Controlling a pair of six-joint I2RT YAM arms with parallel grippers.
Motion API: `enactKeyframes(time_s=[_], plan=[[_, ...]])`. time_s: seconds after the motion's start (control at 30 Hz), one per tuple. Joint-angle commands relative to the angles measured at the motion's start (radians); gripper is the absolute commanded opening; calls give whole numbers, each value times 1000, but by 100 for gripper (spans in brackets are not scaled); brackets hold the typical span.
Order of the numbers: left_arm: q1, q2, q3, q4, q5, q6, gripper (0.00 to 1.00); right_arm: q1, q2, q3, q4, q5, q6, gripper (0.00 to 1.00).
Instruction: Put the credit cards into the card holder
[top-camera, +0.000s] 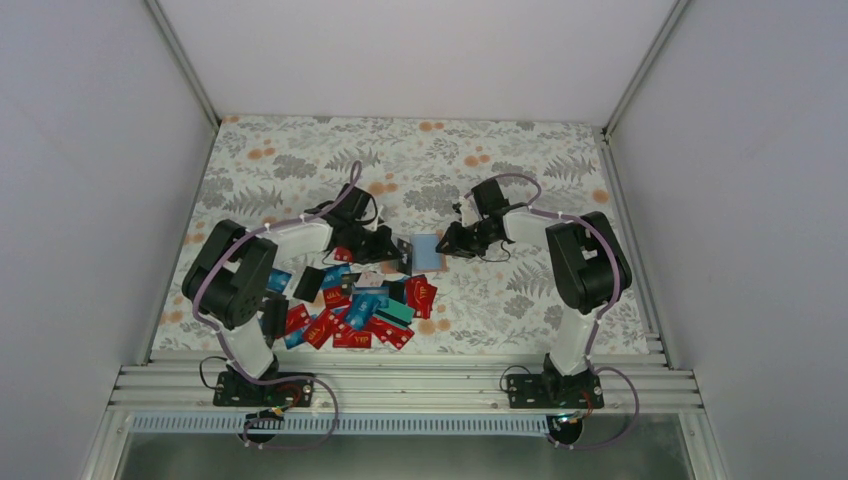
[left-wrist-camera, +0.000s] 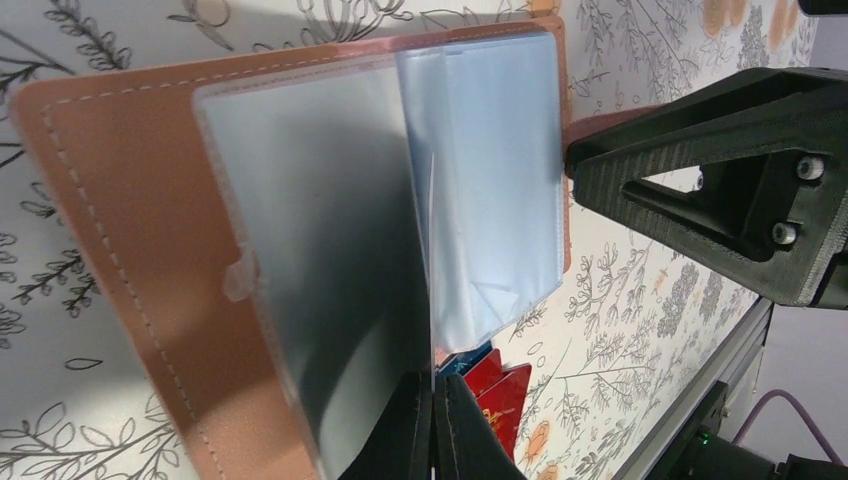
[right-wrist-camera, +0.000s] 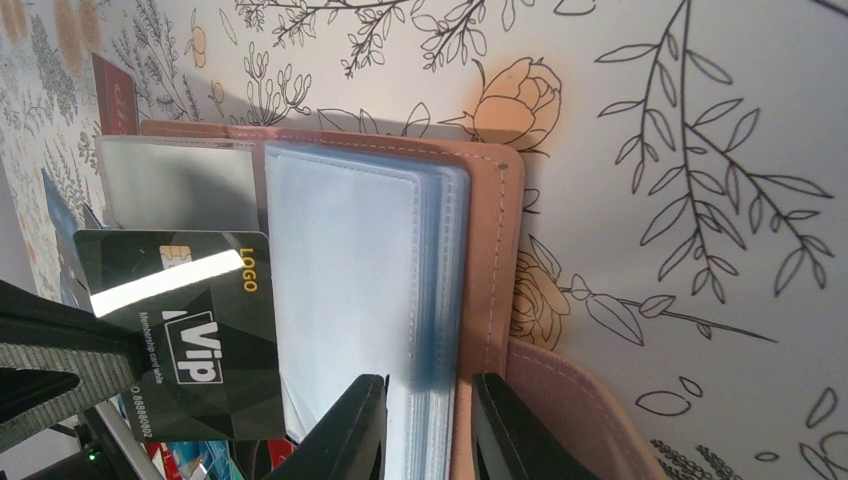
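Observation:
The card holder (top-camera: 427, 253) lies open on the floral cloth, tan cover (left-wrist-camera: 130, 200) outside and pale blue clear sleeves inside. My right gripper (right-wrist-camera: 425, 410) is part open around the card holder's sleeve stack and cover edge (right-wrist-camera: 490, 250), one finger on each side. My left gripper (left-wrist-camera: 437, 400) is shut on a black VIP credit card (right-wrist-camera: 190, 330), seen edge-on (left-wrist-camera: 433, 260) in its own view. The card stands over the open sleeves, just left of the stack. The other credit cards (top-camera: 360, 305), mostly red with some blue and teal, lie piled in front of the holder.
An aluminium rail (top-camera: 400, 380) runs along the near edge of the table, with both arm bases on it. White walls close in the left, right and back sides. The right gripper's black body (left-wrist-camera: 720, 200) sits close beside the holder's right edge.

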Motion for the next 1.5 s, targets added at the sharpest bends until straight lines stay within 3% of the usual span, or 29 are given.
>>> enactKeyframes(time_s=[0.0, 0.73, 1.47], plan=[[20, -9, -35, 18, 44, -29, 2, -5, 26, 8, 19, 9, -19, 25], [22, 25, 19, 39, 111, 4, 2, -5, 39, 24, 2, 0, -37, 24], [35, 2, -16, 11, 54, 4, 2, -5, 46, 33, -14, -7, -44, 23]])
